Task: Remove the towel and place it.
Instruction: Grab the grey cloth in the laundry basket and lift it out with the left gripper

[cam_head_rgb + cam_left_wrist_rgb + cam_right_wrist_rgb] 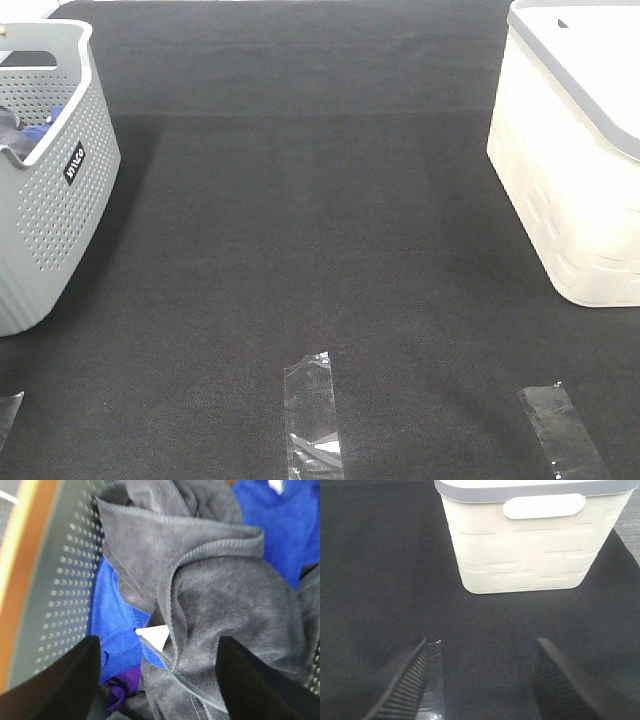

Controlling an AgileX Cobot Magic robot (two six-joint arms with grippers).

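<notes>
**Q:** What is at the far left?

**A:** A pale grey perforated plastic laundry basket (60,190) stands on a black felt-like tabletop (300,230). The left wrist view looks into it. The crumpled slate grey-blue terry towel (225,605), with stitched hems, lies over a bright blue cloth (112,625). A small white tag (155,636) shows where the two meet, and a scrap of purple fabric (122,687) sits beside them. The left gripper (159,642) hangs just above the pile, its jaws spread and holding nothing.

**Q:** How should it take hold?

**A:** It should probably come down on the thick grey fold, on the side away from the blue cloth, so the jaws close on the towel alone. Then it should lift high and slowly, because a bulky towel may drag its neighbours out.

**Q:** And further right?

**A:** Strips of clear tape (312,410) lie mid-table. Beyond them stands a cream plastic basket (570,190) with a raised block pattern and a grey rim. The right gripper (482,642) hovers over bare tabletop facing that basket, jaws spread and empty.
</notes>
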